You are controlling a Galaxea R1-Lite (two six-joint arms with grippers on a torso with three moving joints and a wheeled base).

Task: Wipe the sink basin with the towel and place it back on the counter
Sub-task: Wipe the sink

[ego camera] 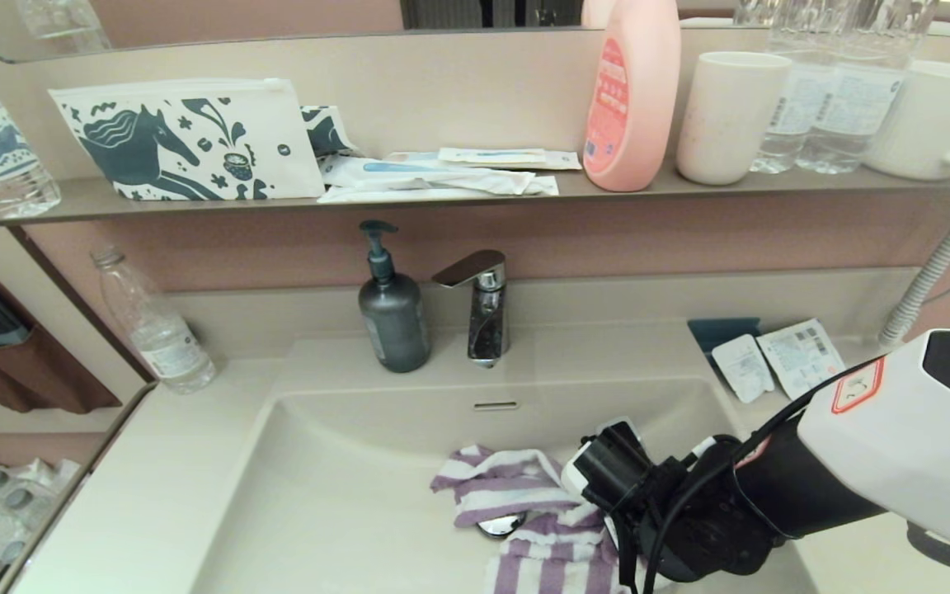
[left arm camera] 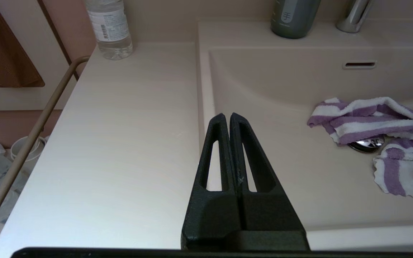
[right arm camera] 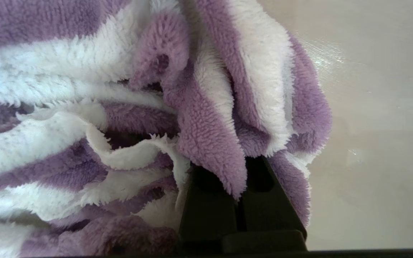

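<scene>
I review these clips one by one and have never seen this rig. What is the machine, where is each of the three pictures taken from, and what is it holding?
It is a two-armed robot facing a bathroom vanity. One picture looks down from its head; the other two come from cameras on each wrist, behind the fingers. The right gripper is down in the sink basin, shut on the purple-and-white striped towel, which partly covers the chrome drain plug. The left gripper hovers shut and empty over the counter at the basin's left edge. A soap dispenser, the faucet and a water bottle stand behind.

counter [ego camera: 153, 487]: water bottle [ego camera: 153, 326] | soap dispenser [ego camera: 392, 305] | 2 sachets [ego camera: 776, 363]
</scene>
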